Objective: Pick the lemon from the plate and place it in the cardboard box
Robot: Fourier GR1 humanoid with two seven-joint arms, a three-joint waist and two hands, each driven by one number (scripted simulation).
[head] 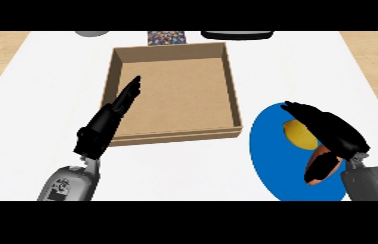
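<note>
My right hand (332, 133) curls over the lemon (297, 133) on the blue plate (264, 153), gripping to lift it left into the cardboard box (177, 90); my left hand (111, 120) rests with straight fingers.

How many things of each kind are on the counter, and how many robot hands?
Lemon: 1
Orange-brown thing on the plate: 1
Blue plate: 1
Cardboard box: 1
Things cut off at the far edge, too hidden to name: 3
Robot hands: 2, the left hand and the right hand
Total: 9
</note>
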